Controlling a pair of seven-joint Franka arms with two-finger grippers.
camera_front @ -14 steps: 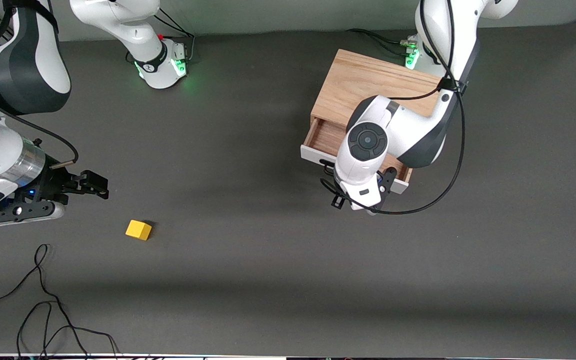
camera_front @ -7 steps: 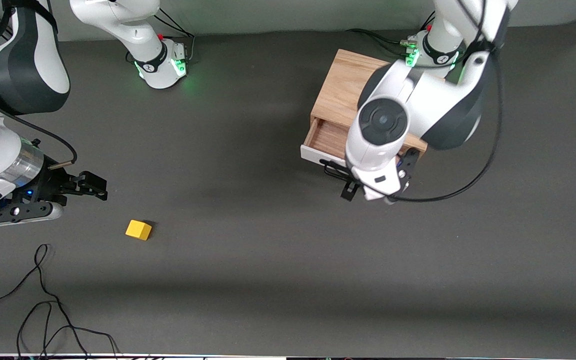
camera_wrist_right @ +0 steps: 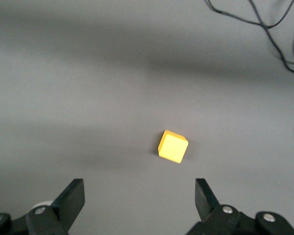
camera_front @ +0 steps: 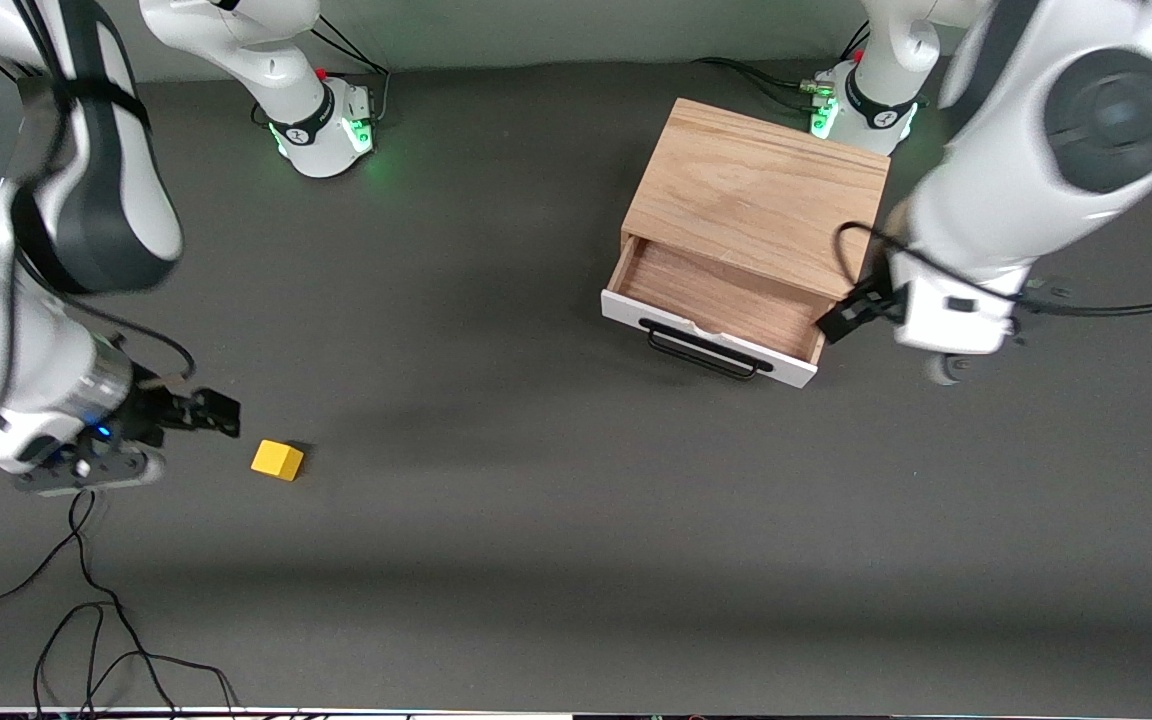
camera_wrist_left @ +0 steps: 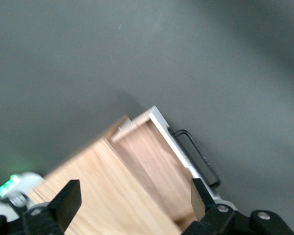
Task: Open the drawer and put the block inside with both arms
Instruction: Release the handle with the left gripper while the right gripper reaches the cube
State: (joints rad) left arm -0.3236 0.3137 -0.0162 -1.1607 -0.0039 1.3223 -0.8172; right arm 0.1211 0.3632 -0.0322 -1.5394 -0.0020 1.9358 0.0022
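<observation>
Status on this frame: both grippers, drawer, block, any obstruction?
Left gripper open, empty, above the wooden box. Right gripper open, over table beside the block. Drawer open, nothing in it. Nothing between block and drawer.

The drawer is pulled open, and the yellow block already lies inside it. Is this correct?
Not quite. The drawer is pulled open, but it holds nothing: the front view shows the yellow block on the table, toward the right arm's end, beside the open right gripper.
</observation>
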